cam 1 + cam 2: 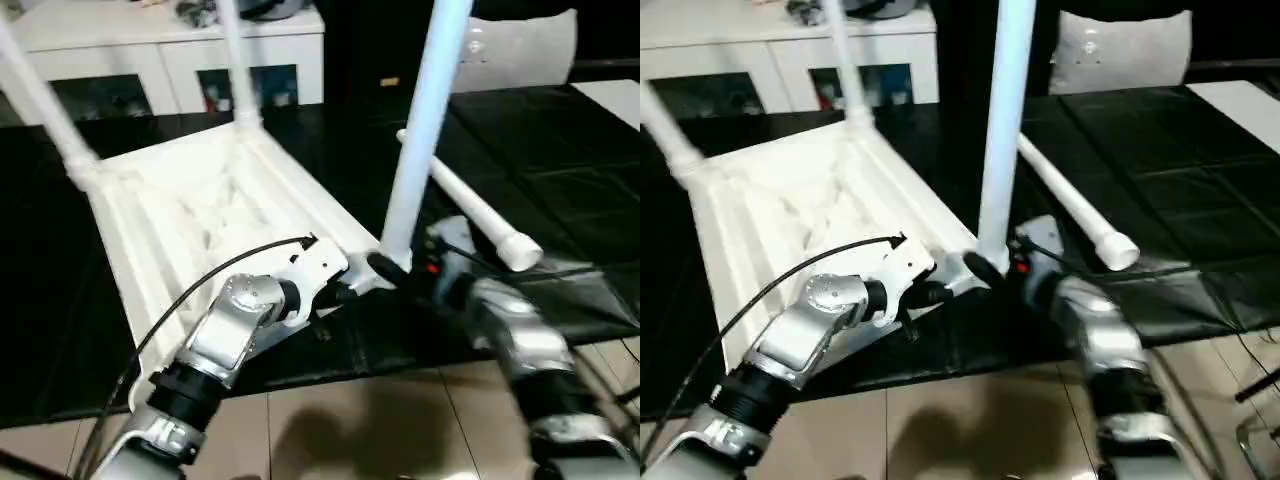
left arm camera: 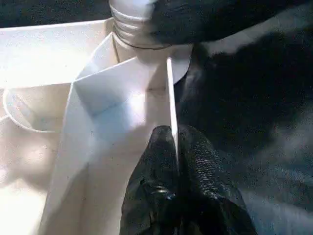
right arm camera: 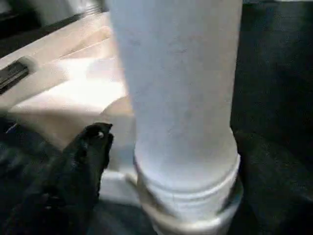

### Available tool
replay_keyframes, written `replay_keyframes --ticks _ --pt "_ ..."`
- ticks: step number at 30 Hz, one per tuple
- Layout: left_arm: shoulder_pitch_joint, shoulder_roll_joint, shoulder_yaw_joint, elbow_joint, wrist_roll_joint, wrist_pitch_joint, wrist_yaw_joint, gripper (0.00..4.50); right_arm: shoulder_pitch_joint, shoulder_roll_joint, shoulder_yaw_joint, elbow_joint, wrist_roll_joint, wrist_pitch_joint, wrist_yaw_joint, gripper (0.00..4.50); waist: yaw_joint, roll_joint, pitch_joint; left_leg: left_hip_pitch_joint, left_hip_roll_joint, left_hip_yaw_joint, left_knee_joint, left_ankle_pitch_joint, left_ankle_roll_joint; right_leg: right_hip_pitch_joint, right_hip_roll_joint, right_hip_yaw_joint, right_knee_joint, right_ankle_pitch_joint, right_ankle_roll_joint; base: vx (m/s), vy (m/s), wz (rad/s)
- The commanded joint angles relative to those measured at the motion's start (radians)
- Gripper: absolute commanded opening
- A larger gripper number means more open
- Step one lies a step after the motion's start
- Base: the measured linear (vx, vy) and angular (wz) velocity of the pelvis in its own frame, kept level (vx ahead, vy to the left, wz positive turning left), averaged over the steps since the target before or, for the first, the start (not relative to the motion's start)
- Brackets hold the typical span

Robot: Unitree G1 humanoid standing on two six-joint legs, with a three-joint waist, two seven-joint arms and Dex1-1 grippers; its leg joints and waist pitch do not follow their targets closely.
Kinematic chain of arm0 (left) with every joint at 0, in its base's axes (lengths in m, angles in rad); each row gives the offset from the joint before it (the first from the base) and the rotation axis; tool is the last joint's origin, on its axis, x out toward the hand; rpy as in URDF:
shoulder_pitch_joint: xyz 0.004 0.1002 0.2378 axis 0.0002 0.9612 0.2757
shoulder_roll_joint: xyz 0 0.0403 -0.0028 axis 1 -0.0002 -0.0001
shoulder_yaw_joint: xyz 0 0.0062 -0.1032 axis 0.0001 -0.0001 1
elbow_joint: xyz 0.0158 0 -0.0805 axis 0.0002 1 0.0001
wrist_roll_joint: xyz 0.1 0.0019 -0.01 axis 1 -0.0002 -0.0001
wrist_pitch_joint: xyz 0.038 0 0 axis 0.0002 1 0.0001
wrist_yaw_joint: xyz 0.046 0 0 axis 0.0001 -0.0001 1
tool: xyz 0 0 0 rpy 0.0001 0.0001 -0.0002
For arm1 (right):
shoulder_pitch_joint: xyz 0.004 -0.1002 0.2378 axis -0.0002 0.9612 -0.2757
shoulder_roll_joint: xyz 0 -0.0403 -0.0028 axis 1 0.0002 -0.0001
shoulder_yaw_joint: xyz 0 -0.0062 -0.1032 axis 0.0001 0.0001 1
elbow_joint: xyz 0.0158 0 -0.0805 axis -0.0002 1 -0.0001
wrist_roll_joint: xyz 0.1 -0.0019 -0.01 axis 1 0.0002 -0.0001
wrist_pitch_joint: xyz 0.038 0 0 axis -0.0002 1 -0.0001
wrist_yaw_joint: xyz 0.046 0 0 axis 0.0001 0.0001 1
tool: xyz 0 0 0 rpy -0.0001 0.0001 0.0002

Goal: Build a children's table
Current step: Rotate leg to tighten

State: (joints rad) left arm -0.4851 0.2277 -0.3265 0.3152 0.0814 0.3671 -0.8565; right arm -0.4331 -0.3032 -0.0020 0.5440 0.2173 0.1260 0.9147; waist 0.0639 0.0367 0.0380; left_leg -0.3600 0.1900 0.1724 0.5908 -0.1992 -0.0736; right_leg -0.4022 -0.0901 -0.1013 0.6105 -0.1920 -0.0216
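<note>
The white tabletop (image 1: pixel 200 215) lies upside down on the black mat, ribbed underside up. Two legs (image 1: pixel 40 100) (image 1: pixel 238 70) stand in its far corner sockets. A third leg (image 1: pixel 420 130) stands upright in the near right socket (image 3: pixel 190 205). The fourth leg (image 1: pixel 478 215) lies loose on the mat to the right. My left gripper (image 2: pixel 175 142) is shut on the tabletop's thin near rim, close to that socket. My right gripper (image 1: pixel 388 268) sits at the base of the upright leg, open, with one black finger (image 3: pixel 88 156) a little apart from the tube.
A white glass-door cabinet (image 1: pixel 160 55) stands behind the mat. A pale cushion (image 1: pixel 520 45) rests at the back right. The black mat (image 1: pixel 540 150) stretches right of the tabletop, and beige floor tiles (image 1: pixel 380 420) lie in front. A black cable (image 1: pixel 200 275) loops over my left forearm.
</note>
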Motion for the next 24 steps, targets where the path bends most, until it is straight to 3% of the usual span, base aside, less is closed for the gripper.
replay_keyframes --ticks 1,7,14,15,24 --pt "-0.005 0.052 -0.051 0.034 0.015 -0.032 -0.1 0.0 0.002 -0.035 0.029 -0.051 0.028 -0.007 0.118 4.46 0.005 -0.013 -0.054 -0.007 0.035 -0.01 -0.062 -0.156 0.12 0.062 -0.061 0.051 -0.086 -0.211 -0.197 0.0 0.0 0.0" --pt "0.004 0.149 -0.13 0.041 0.007 -0.141 -0.3 0.0 -0.003 -0.117 0.067 -0.068 0.002 -0.078 0.251 4.46 0.008 -0.011 -0.055 -0.002 0.04 -0.009 -0.063 -0.16 0.108 0.058 -0.061 0.054 -0.081 -0.21 -0.205 0.0 0.0 0.0" --pt "-0.019 0.21 -0.187 0.073 0.018 -0.243 -0.442 0.0 0.002 -0.182 0.145 -0.098 -0.005 -0.086 0.434 4.46 0.037 -0.013 -0.055 0.001 0.043 -0.006 -0.061 -0.136 0.121 0.058 -0.062 0.055 -0.073 -0.165 -0.227 0.0 0.0 0.0" --pt "-0.03 0.211 -0.19 0.08 0.015 -0.256 -0.46 0.0 0.003 -0.184 0.163 -0.093 -0.016 -0.087 0.453 4.2 0.04 -0.013 -0.056 0.0 0.044 -0.007 -0.062 -0.14 0.115 0.059 -0.064 0.055 -0.073 -0.175 -0.225 0.0 0.0 0.0" --pt "-0.052 0.21 -0.198 0.114 0.007 -0.304 -0.515 0.0 -0.005 -0.164 0.194 -0.074 -0.003 -0.081 0.484 3.6 0.045 -0.013 -0.058 -0.001 0.043 -0.008 -0.063 -0.138 0.098 0.061 -0.064 0.055 -0.072 -0.182 -0.215 0.0 0.0 0.0"
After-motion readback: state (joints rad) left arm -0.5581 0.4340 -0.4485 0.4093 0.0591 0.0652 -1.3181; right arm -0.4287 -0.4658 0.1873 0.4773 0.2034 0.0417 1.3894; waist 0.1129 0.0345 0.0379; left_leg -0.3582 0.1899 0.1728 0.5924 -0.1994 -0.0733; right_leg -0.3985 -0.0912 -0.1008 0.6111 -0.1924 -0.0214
